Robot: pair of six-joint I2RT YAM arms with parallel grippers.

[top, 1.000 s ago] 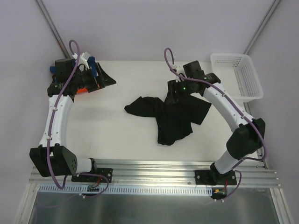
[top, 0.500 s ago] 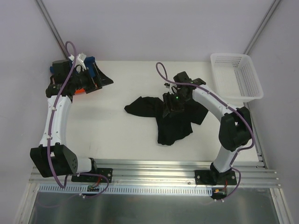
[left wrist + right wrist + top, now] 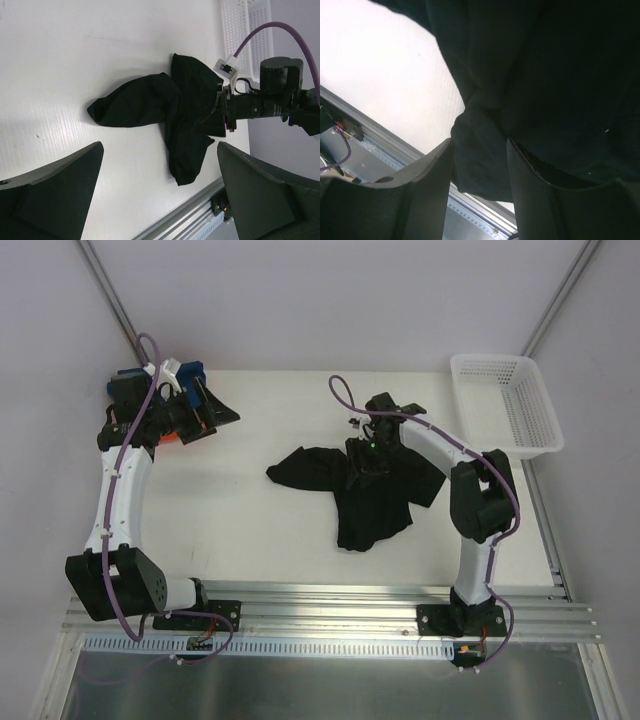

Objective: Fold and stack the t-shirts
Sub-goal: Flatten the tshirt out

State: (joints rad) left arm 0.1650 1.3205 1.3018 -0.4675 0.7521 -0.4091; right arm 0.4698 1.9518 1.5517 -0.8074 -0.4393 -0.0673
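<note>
Right pincer [image 3: 363, 460] part open above the black t-shirt [image 3: 375, 505]; left pincer [image 3: 213, 410] open and empty.

The black t-shirt lies crumpled at the middle of the table [image 3: 250, 525], one lobe spread to the left and the main body trailing toward the near edge. In the right wrist view, a fold of the cloth lies below the gap between the two fingers [image 3: 420, 195]. The left pincer is at the far-left corner of the table, well apart from the shirt, jaws spread wide. A white mesh basket [image 3: 510, 400] stands at the far-right edge.
</note>
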